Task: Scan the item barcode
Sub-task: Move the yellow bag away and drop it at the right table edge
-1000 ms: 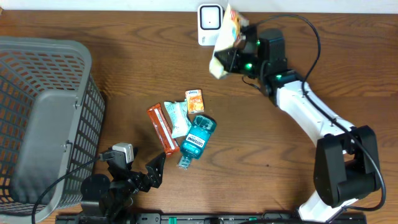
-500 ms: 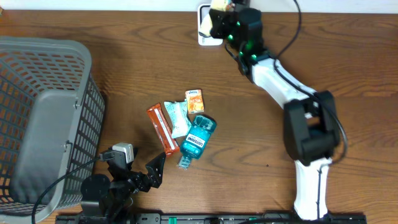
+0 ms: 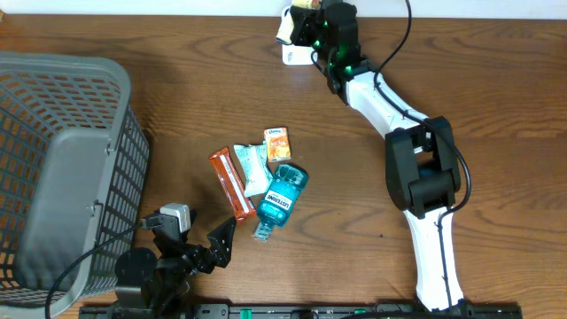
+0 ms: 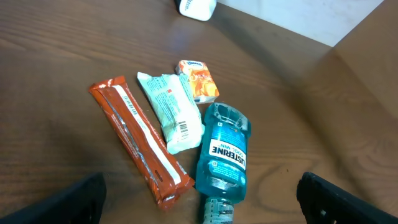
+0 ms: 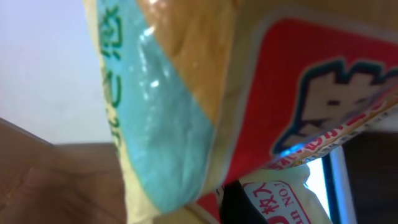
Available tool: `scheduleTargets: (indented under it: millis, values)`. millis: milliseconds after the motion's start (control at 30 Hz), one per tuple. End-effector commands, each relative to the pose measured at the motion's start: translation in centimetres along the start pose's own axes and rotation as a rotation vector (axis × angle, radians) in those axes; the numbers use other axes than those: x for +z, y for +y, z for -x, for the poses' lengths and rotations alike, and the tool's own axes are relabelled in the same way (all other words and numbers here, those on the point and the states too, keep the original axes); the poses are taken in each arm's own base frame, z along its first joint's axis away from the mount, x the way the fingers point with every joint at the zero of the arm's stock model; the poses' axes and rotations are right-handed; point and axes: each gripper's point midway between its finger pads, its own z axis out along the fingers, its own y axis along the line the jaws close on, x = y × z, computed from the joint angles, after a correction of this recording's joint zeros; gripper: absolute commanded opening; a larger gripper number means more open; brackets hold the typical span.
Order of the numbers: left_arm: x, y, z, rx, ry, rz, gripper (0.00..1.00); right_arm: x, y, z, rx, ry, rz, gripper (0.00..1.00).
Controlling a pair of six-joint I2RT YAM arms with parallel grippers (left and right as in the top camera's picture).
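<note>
The table (image 3: pixel 496 106) is of brown wood with a clear grain, and along its far edge a strip of pale wall is seen. A big grey basket (image 3: pixel 62 168) stands on the left side of the table. The right arm (image 3: pixel 381 97) reaches over to the far edge, and its fingers (image 3: pixel 312 28) are pressed together on a snack packet (image 5: pixel 186 93), which they hold up just over the white scanner (image 4: pixel 196 6). The left fingers (image 4: pixel 336 198) are spread wide near the front edge and hold nothing. Between and just beyond them, four things lie close together on the wood: a blue mouthwash bottle (image 4: pixel 224 158), a red-brown bar (image 4: pixel 140 146), a white packet (image 4: pixel 171 112) and a small orange box (image 4: pixel 198 79). In the right wrist view the snack packet fills almost all the picture with yellow, teal, orange and red, so the fingers are hardly seen there. From above, the arm covers most of the scanner, and I cannot tell if a barcode faces it.
</note>
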Motion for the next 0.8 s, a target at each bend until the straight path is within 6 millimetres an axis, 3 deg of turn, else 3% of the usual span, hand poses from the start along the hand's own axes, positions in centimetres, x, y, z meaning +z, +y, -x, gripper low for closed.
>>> scheduleTargets:
  millis: [0, 100, 300, 400, 500, 633, 767]
  values:
    - [-0.1, 0.1, 0.2, 0.000, -0.007, 0.006, 0.98, -1.9, 2.0, 3.9, -0.080, -0.035, -0.003, 0.01]
    - [-0.1, 0.1, 0.2, 0.000, -0.007, 0.006, 0.98, -4.9, 1.0, 6.2, -0.127, 0.007, -0.117, 0.01]
    - [-0.1, 0.1, 0.2, 0.000, -0.007, 0.006, 0.98, -15.4, -4.1, 11.6, -0.262, 0.083, -0.507, 0.01]
    - [-0.1, 0.1, 0.2, 0.000, -0.007, 0.006, 0.98, -20.4, -6.8, 11.9, -0.393, 0.217, -0.643, 0.01]
    - [-0.1, 0.1, 0.2, 0.000, -0.007, 0.006, 0.98, -26.1, -11.5, 11.5, -0.479, 0.382, -0.868, 0.01]
    - [-0.1, 0.1, 0.2, 0.000, -0.007, 0.006, 0.98, -33.8, -19.9, 12.3, -0.461, 0.503, -1.228, 0.01]
    - [-0.1, 0.1, 0.2, 0.000, -0.007, 0.006, 0.98, -38.0, -27.8, 11.1, -0.277, 0.528, -1.340, 0.01]
